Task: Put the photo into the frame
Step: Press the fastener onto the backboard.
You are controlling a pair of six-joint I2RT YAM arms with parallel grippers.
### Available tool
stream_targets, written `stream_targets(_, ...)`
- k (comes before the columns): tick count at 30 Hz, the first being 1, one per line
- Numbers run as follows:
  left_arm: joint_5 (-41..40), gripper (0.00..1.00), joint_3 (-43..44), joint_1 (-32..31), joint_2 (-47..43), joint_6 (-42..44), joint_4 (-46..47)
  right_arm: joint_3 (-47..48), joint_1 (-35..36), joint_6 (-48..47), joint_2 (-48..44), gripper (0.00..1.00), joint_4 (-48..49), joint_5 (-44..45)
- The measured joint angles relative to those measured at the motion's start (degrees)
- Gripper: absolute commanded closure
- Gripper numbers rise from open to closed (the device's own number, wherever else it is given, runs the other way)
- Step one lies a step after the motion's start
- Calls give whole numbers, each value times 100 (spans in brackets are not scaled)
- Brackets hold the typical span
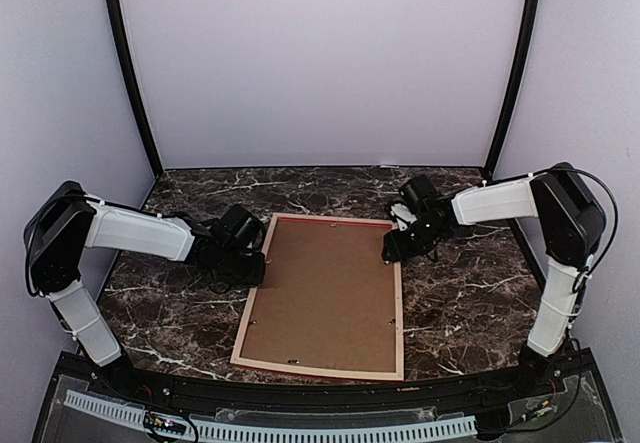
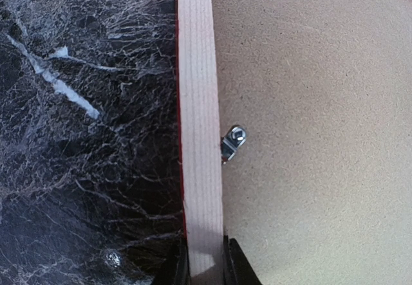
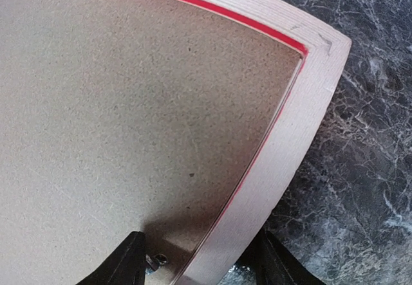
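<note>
**Frame face-down, backing shut in, photo nowhere in sight**

Frame (image 1: 318, 369) lies flat on the dark marble counter (image 1: 470, 303), pale wood back upward. Its near rail sits just ahead of the arm bases and its far rail reaches toward the back wall. A brown backing board (image 1: 325, 293) fills the opening. The photo shows in no view; whether it lies under the board cannot be told.

Midway up the left rail, the left end effector (image 2: 206, 269) straddles the wood with both fingers pressed against it, so it appears closed on the rail. Just beyond it a small metal turn clip (image 2: 233, 142) lies over the board's edge.

Further back, close to the far right corner, the right end effector (image 3: 203, 259) is partly open across the right rail. One finger is over the board beside another clip (image 3: 154, 260) and the other is outside over the marble, with room left on both sides.

Judging by this, the work is either at the closing stage or at opening the back, and the pictures do not settle which. The next move probably calls for steadying the frame on the left while the right works a clip. That clip is small and low, so a fingertip must catch it without lifting the rail.
</note>
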Motion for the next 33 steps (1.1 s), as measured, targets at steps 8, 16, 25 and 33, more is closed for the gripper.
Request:
stream_targets(8, -2, 89, 0, 0, 0, 0, 0, 79, -57, -278, 0, 42, -297, -83)
stream_targets(16, 4, 89, 0, 0, 0, 0, 2, 90, -177, -404, 0, 48, -409, -323)
stream_targets(25, 24, 89, 0, -26, 0, -2, 7, 101, -247, -476, 2, 53, -509, -535)
stream_targets(33, 59, 89, 0, -48, 0, -4, 13, 101, -387, -592, 2, 53, -570, -791)
